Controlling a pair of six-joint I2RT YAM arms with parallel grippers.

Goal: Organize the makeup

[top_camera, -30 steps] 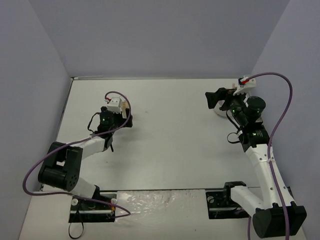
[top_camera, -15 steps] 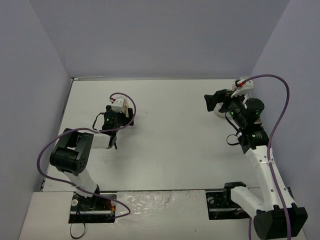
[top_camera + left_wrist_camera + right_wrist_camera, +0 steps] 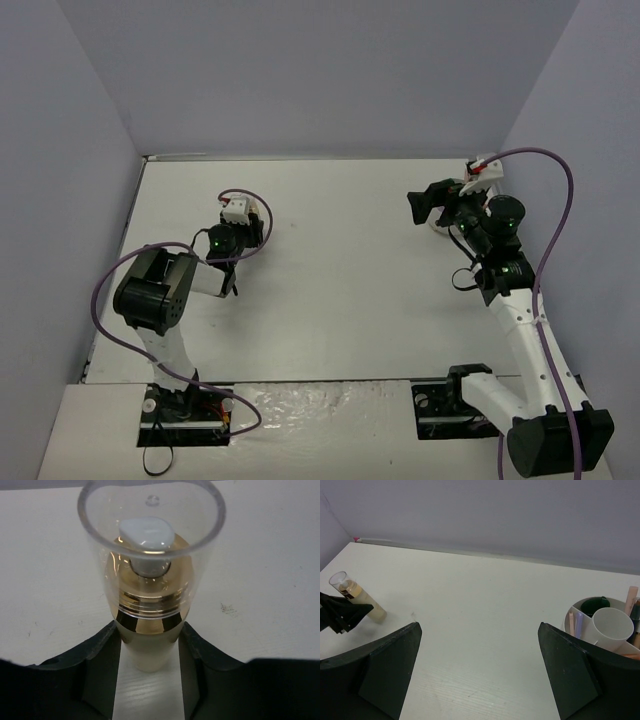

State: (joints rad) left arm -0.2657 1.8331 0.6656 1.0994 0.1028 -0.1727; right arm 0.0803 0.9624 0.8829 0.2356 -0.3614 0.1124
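Note:
A small clear bottle [image 3: 150, 605] of beige liquid, with a gold collar and a clear cap, lies between the black fingers [image 3: 100, 650] of my left gripper [image 3: 149, 635], which press on it from both sides at the collar. The right wrist view shows the same bottle [image 3: 359, 601] tilted at the far left of the table in the left gripper [image 3: 342, 615]. My right gripper [image 3: 479, 630] hangs open and empty above the table, next to the white divided bowl [image 3: 570, 617]. That bowl holds a dark green disc [image 3: 594, 605] and thin pink and lilac sticks [image 3: 577, 622].
The bowl [image 3: 438, 222] sits at the far right of the table, partly under my right arm [image 3: 495, 235]. Lavender walls close the table at the back and on both sides. A purple cable loops over each arm.
The left gripper's jaws have closed in onto the bottle, and the left arm has folded inward toward it. The right arm has barely moved.

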